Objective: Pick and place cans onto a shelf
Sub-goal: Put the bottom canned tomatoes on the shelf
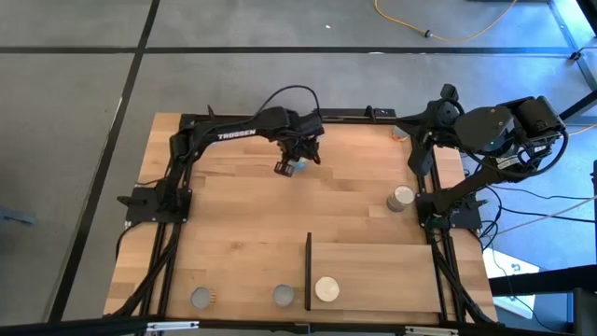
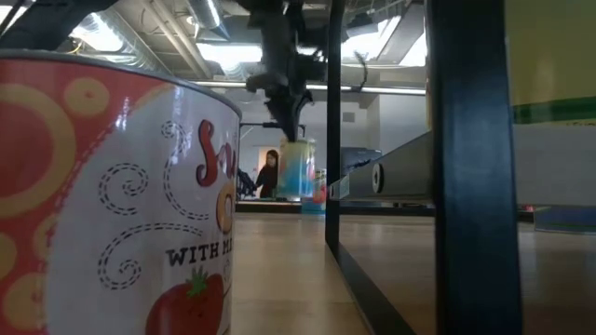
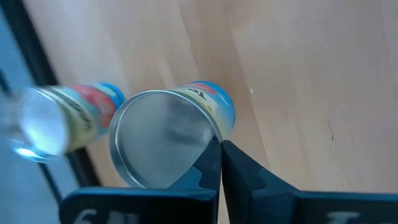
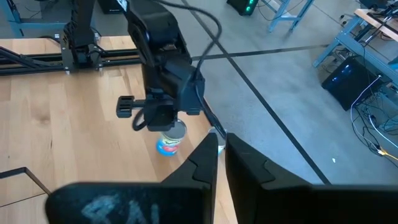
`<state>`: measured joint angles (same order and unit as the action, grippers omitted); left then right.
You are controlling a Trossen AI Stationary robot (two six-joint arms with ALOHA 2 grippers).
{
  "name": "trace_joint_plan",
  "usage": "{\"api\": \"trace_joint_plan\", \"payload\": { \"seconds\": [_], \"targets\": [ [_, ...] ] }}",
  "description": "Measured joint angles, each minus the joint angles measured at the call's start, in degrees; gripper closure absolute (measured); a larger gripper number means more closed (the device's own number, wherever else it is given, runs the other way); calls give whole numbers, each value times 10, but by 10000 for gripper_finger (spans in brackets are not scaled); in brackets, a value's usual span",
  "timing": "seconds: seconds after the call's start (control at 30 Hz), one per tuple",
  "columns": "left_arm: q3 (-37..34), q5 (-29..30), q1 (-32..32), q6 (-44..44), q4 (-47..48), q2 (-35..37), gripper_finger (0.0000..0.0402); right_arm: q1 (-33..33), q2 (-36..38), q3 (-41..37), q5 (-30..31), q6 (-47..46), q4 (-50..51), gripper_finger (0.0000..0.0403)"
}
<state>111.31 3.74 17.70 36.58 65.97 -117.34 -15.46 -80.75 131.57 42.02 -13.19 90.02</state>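
Note:
My left gripper [image 1: 297, 157] hangs over the far middle of the table, shut on a can [image 3: 163, 138] with a grey metal top and a blue and cream label; the low view shows this can [image 2: 296, 168] off the tabletop. Another grey-topped can [image 1: 401, 198] stands on its base at the table's right. The shelf [image 1: 373, 275] lies flat at the near right, its black upright edge [image 1: 308, 271] on the left, with a cream-topped can [image 1: 326, 289] standing on it. Two more cans [image 1: 201, 299] [image 1: 283, 296] stand by the near edge. My right gripper [image 4: 222, 146] waits shut, raised at the far right. My left gripper pinches the can's top rim [image 3: 213, 138] between its two fingers, one fingertip [image 3: 210, 163] over the recessed lid and the other [image 3: 239, 165] outside the wall. The fingers come steeply from above. The can hangs below them, about upright, clear of the table.
A large tomato-labelled can [image 2: 112, 195] stands right at the low camera. A blurred can-like shape [image 3: 59, 118] shows beside the black rail at the table's far side. Bare wood lies between the held can and the shelf.

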Motion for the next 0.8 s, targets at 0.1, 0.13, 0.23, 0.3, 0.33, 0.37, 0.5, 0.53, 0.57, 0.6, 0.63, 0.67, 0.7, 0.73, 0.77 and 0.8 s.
{"api": "trace_joint_plan", "payload": {
  "seconds": [0.1,0.13,0.23,0.3,0.33,0.37,0.5,0.53,0.57,0.6,0.63,0.67,0.7,0.73,0.77,0.8],
  "targets": [
    [45,7,-17,-2,23,1,401,0,0,0,0,0,0,368],
    [59,9,-23,-3,31,1,401,0,0,0,0,0,0,368],
    [100,29,-48,-35,34,2,401,0,0,0,0,0,0,368],
    [126,30,-65,-72,40,2,401,0,0,0,0,0,0,368],
    [137,30,-73,-94,40,2,401,0,0,0,0,0,0,368],
    [148,30,-82,-115,40,2,401,0,0,0,0,0,0,368],
    [176,47,-119,-176,40,3,401,0,0,0,0,2,0,368],
    [181,57,-130,-190,40,3,401,0,0,0,0,2,0,368],
    [183,63,-140,-203,39,3,401,0,0,0,0,4,0,368],
    [186,66,-150,-215,39,3,401,0,0,0,0,8,0,368],
    [188,66,-160,-226,39,3,401,0,0,0,0,14,0,368],
    [189,66,-169,-236,37,3,401,0,0,0,0,17,0,368],
    [189,65,-179,-248,33,3,401,0,0,0,0,18,0,368],
    [189,63,-188,-258,27,3,401,0,0,0,0,18,0,368],
    [189,62,-197,-268,22,3,401,0,0,0,0,17,0,368],
    [189,62,-206,-274,18,3,401,0,0,0,0,17,0,368]
  ]
}}
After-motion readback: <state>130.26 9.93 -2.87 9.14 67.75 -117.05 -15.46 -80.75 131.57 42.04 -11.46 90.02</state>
